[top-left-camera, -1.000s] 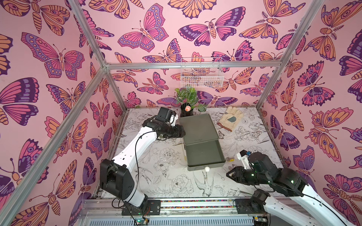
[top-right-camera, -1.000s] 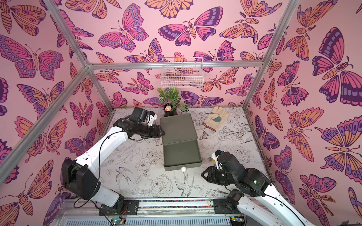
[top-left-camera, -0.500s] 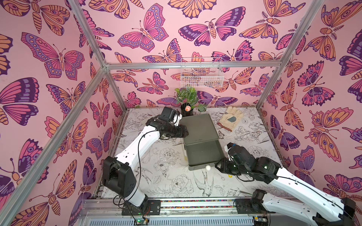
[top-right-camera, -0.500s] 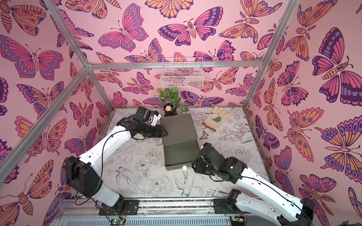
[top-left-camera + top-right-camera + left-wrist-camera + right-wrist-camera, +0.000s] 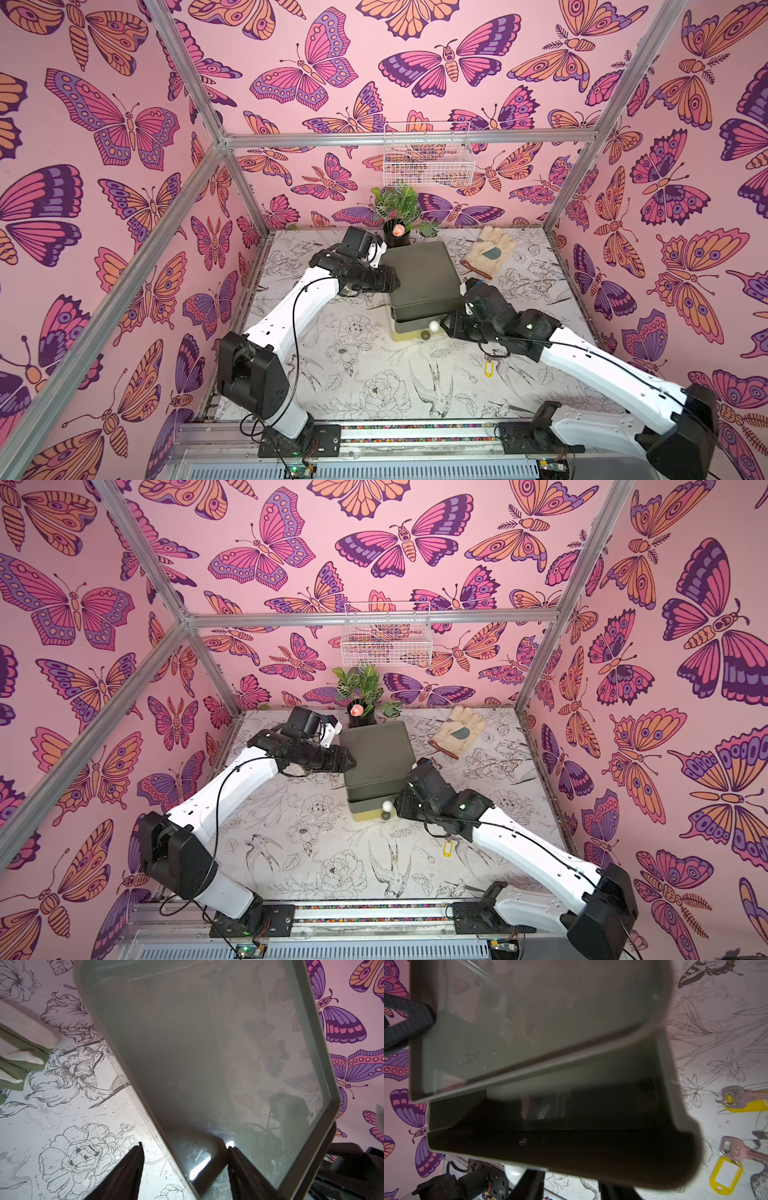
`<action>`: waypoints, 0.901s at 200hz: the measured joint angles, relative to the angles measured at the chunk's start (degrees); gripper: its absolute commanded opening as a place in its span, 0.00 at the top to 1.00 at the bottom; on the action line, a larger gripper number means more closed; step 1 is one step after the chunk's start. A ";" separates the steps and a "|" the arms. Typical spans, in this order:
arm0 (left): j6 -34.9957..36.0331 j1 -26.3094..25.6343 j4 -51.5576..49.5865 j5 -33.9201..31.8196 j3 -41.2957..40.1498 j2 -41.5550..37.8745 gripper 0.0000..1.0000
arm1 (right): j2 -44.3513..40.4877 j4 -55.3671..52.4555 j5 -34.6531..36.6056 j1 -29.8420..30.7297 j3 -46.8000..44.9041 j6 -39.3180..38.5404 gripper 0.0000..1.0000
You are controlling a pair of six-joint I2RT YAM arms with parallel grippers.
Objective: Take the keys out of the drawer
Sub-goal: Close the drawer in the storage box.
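Note:
The dark green box [image 5: 422,274] stands mid-table with its drawer [image 5: 407,330] only a little way out; the strip of its inside [image 5: 571,1105] that shows is dark. My right gripper [image 5: 446,326] [image 5: 569,1178] is open, its fingertips against the drawer front, with the white knob [image 5: 434,326] [image 5: 512,1172] just beside one finger. Two keys with yellow tags [image 5: 741,1101] [image 5: 726,1172] lie on the table to the right of the drawer; one yellow tag [image 5: 488,368] [image 5: 447,848] shows in both top views. My left gripper [image 5: 392,279] [image 5: 185,1145] is open, astride the box's left edge.
A beige work glove [image 5: 488,253] lies at the back right. A potted plant [image 5: 399,216] stands right behind the box. A white wire basket [image 5: 428,156] hangs on the back wall. Pink walls and metal posts close in the table.
The right arm swung from the front right up to the drawer front, and the drawer slid from well out to nearly in. The left arm hardly moved.

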 measured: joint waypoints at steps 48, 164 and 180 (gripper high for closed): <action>-0.02 0.00 0.20 0.44 -0.22 0.00 0.31 | 1.07 4.46 2.75 -0.66 0.31 -2.16 0.49; -0.02 0.00 1.44 1.88 -1.03 -0.02 0.31 | 2.38 8.66 4.20 1.20 -0.07 -3.15 0.31; -0.02 0.00 1.46 1.95 -1.11 -0.02 0.31 | 1.49 8.28 4.44 3.43 -1.77 -3.13 0.24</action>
